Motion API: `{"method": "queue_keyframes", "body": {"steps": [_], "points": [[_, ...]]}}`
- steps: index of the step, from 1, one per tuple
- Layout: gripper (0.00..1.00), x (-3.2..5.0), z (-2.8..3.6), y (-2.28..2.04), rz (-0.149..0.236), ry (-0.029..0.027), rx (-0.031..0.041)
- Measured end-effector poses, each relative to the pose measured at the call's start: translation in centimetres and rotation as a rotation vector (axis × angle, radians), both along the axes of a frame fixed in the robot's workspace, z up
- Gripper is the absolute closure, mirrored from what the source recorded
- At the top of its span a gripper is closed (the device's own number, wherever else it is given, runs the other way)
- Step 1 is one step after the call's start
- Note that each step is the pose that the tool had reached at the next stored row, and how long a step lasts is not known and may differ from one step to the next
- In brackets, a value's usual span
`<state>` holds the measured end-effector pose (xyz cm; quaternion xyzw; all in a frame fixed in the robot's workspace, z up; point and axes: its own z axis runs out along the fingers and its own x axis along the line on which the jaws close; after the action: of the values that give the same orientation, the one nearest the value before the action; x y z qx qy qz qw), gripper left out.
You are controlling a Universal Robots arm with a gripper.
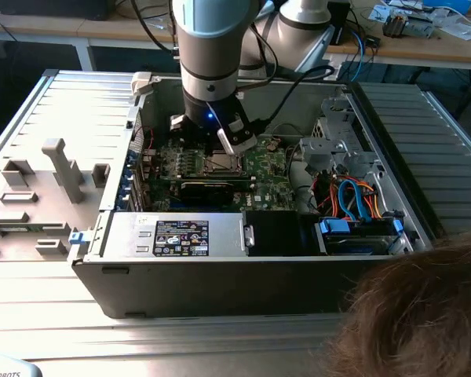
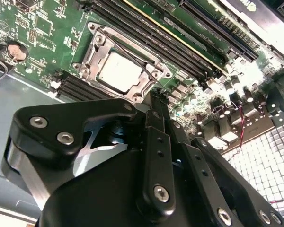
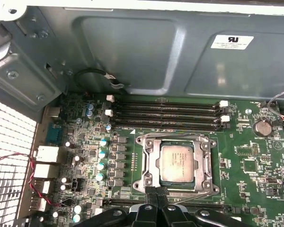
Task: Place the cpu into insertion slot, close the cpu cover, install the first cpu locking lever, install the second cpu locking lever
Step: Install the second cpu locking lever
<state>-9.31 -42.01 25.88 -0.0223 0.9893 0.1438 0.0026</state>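
The arm comes straight down into the open computer case [image 1: 243,259], its hand [image 3: 155,193] low over the green circuit board [image 3: 255,165] and right at the edge of the socket [image 3: 154,163]. In the first wrist view the black fingertips [image 3: 156,191] sit pressed together, clenched with nothing between them, touching or almost touching the socket frame beside a thin wire lever [image 3: 189,198].

The case lies on its side on a pale ribbed tabletop [image 1: 78,102], with grey plastic fixtures [image 1: 63,169] toward the exterior view's left. A bundle of orange and blue cables [image 1: 357,200] fills the case's far end on the exterior view's right, and a person's hair [image 1: 424,314] shows at the lower corner there. Wooden benches [image 1: 424,47] stand behind.

The chip [image 3: 177,163] — square, dull silver-grey on top — lies flat in the socket. The metal cover [image 3: 149,165] is folded down around it, framing its top through the square window, as seen in both wrist views.
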Motion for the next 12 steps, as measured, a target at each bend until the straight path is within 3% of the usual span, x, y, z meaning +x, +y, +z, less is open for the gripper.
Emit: {"method": "queue_keyframes", "body": {"steps": [12], "points": [[0.89, 0.92, -0.02, -0.08, 0.000, 0.0000, -0.0001]]}}
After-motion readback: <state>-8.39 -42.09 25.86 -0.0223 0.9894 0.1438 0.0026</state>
